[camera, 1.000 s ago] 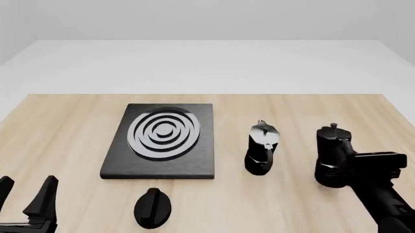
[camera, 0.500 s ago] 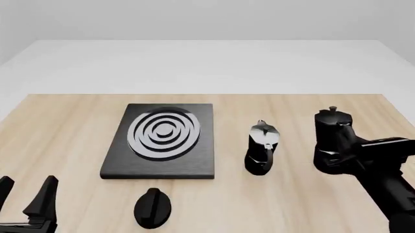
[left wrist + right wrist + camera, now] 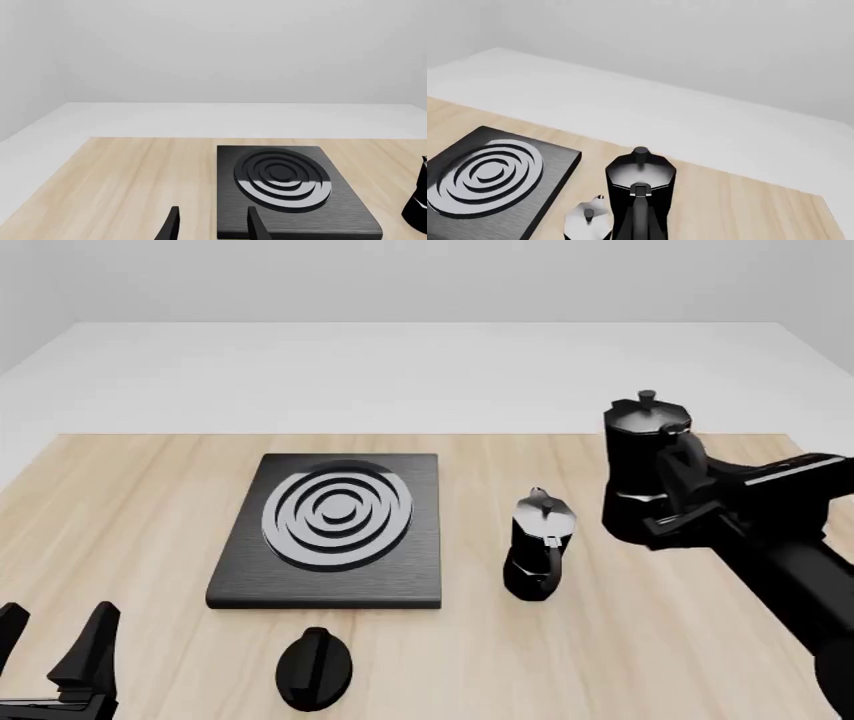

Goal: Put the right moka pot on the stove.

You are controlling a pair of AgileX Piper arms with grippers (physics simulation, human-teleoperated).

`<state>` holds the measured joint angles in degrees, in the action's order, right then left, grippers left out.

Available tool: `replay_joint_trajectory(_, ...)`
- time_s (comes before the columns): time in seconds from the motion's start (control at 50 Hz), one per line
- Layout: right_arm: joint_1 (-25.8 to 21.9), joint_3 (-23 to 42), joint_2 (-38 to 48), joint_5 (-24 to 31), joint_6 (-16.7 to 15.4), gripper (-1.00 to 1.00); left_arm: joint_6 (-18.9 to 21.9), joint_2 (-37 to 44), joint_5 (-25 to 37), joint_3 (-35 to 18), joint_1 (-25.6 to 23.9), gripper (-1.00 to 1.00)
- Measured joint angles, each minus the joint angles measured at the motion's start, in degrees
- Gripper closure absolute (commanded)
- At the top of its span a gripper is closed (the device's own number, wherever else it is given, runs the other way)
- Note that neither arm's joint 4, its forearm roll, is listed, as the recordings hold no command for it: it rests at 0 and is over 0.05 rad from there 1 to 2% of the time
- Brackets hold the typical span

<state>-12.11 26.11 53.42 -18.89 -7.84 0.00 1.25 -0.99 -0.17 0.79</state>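
In the left wrist view, the stove (image 3: 291, 192) was seen lying flat on the wooden table (image 3: 133, 185), its silver rings facing up. The two fingertips of the left gripper (image 3: 210, 227) were seen standing apart with nothing between them, near the stove's near edge. A sliver of a black pot (image 3: 419, 200) was cut off by the frame edge, so which pot it was could not be told.

In the front view, the right pot (image 3: 646, 470) was held upright above the table, well to the right of the stove (image 3: 334, 530) and behind the other pot (image 3: 538, 545). It was gripped at its handle side by the right gripper (image 3: 683, 490), whose fingers were closed on it. The other pot stood on the table between the stove and the lifted pot. A black knob (image 3: 314, 668) lay in front of the stove. The left gripper (image 3: 60, 660) was seen at the near left corner, its fingers spread and empty.

In the right wrist view, the right pot (image 3: 640, 192) was seen upright, its handle towards the camera. The other pot (image 3: 589, 220) appeared just beside it, with the stove (image 3: 490, 177) beyond that.
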Motion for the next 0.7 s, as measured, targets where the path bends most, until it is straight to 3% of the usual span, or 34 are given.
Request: replay_joint_trajectory(0.7,-15.02,18.96,22.21,-5.00,2.86,1.00,0.00,-0.01,0.01,0.00,0.00,-1.00)
